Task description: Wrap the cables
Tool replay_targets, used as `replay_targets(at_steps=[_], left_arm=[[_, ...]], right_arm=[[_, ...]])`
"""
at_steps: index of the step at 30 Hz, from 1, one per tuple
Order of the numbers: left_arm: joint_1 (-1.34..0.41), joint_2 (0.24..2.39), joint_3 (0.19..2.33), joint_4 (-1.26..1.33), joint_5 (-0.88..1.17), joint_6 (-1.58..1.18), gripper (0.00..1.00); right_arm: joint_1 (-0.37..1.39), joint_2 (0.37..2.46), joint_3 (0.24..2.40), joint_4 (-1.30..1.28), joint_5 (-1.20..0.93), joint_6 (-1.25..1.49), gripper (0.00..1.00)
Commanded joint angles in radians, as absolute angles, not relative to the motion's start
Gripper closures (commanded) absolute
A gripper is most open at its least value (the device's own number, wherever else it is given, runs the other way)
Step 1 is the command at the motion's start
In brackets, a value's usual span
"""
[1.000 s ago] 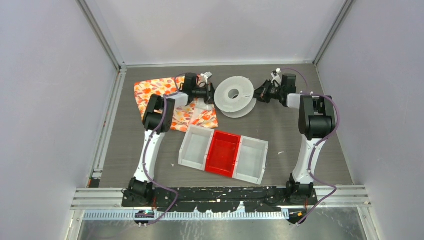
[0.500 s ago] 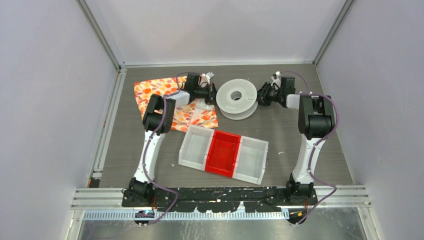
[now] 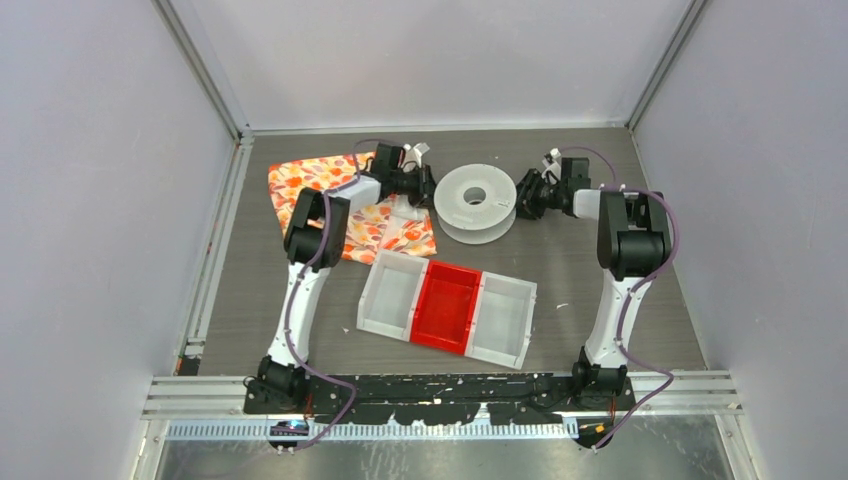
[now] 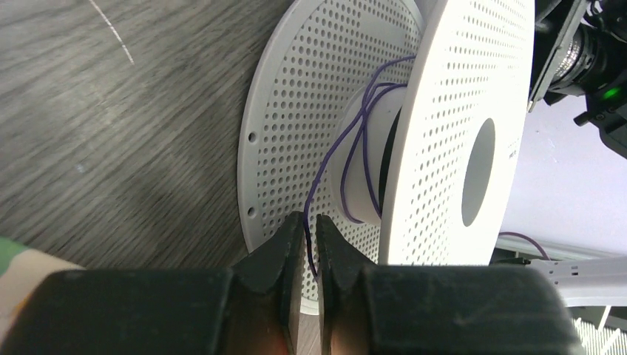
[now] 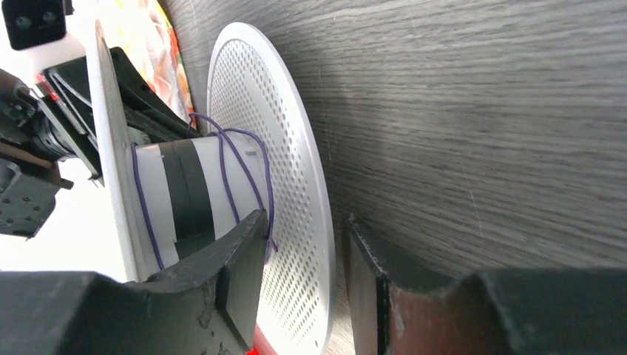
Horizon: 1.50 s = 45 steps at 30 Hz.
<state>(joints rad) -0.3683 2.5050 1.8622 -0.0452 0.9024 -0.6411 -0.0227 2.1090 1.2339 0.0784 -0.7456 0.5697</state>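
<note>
From above, a white round spool (image 3: 476, 203) lies flat on the grey wood-grain table (image 3: 620, 330), with the left gripper (image 3: 427, 186) at its left rim and the right gripper (image 3: 522, 195) at its right rim. A crumpled orange leaf-patterned cloth (image 3: 310, 180) lies under the left arm, and nearer the bases sits a long tray (image 3: 447, 307) with a red middle compartment between two white ones. The cables are too fine to make out in this view. In the left wrist view the spool's two flanges are thin perforated discs, and the cables (image 4: 336, 148), a hair-thin violet wire, cross the smooth white core in loose strands. One strand drops into the narrow slit between the black, wedge-shaped fingers (image 4: 277, 259), a gap wider than the wire. In the right wrist view the cables (image 5: 225, 177) loop slackly around the core, which is banded black and white. The right gripper (image 5: 304, 222) stands moderately parted and astride the table-side flange, one matte black finger between the discs and the other outside.
</note>
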Motion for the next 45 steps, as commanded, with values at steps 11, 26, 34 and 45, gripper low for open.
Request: replay_targets(at_steps=[11, 26, 34, 45], left_arm=[[-0.37, 2.403, 1.883, -0.105, 0.863, -0.568, 0.78], [-0.368, 2.333, 1.931, -0.319, 0.749, -0.407, 0.61], [-0.358, 2.282, 1.939, -0.393, 0.709, -0.342, 0.6], [-0.301, 2.15, 1.892, -0.494, 0.506, -0.213, 0.6]], right_arm=[[-0.087, 2.007, 1.217, -0.079, -0.652, 0.449, 0.46], [-0.117, 1.878, 1.193, -0.084, -0.575, 0.46, 0.41], [-0.135, 1.77, 1.218, -0.158, -0.493, 0.443, 0.39], [-0.135, 1.545, 1.303, -0.48, -0.17, 0.326, 0.37]])
